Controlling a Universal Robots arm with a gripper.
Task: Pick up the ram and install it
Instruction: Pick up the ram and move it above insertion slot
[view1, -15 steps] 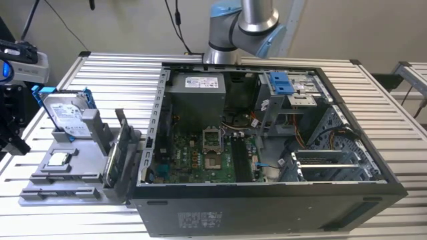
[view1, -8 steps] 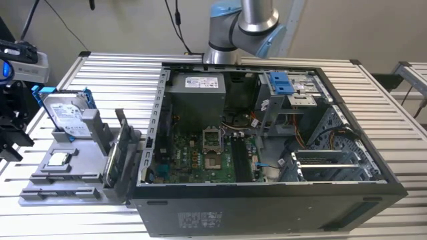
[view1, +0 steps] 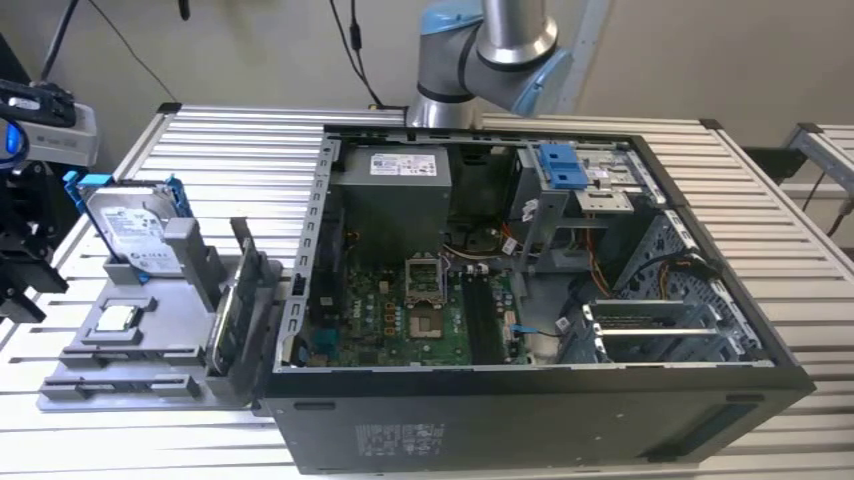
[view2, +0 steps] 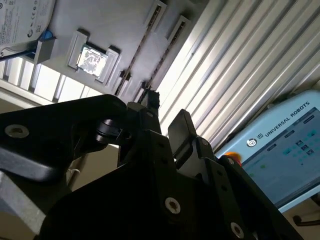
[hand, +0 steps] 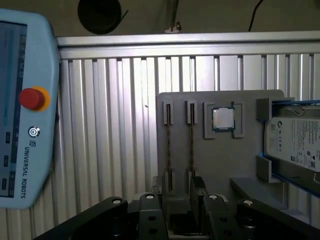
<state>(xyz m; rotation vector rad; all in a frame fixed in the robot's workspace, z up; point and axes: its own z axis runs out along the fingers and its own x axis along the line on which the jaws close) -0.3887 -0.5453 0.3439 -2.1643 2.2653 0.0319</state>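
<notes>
Plainly, the gripper (hand: 177, 196) is spread open and holds nothing: in both wrist views its two black fingers (hand: 197, 192) stand apart, with background showing through the gap. It hangs at one end of the grey tray (hand: 225, 165), by the near ends of two ram sticks. Both sticks stand on edge in parallel tray slots, each end caught in a small grey bracket. The inner ram stick (hand: 191, 147) lies next to the processor (hand: 222, 119), and the outer ram stick (hand: 168, 147) is just beside it toward the tray's edge. Neither fingertip touches either stick. The processor sits flat in its own recess, and beyond it the silver hard drive (hand: 295, 140) stands in a holder in its blue frame. The tray rests on a slatted metal table (hand: 110, 125). A pale blue teach pendant (hand: 30, 125) with a red button is well apart from the tray, on the sticks' side. In the exterior view the tray lies to the exterior view's left of an open computer case (view1: 534, 420) with its green motherboard (view1: 387, 320) exposed, and the arm (view1: 514, 40) rises behind the case
</notes>
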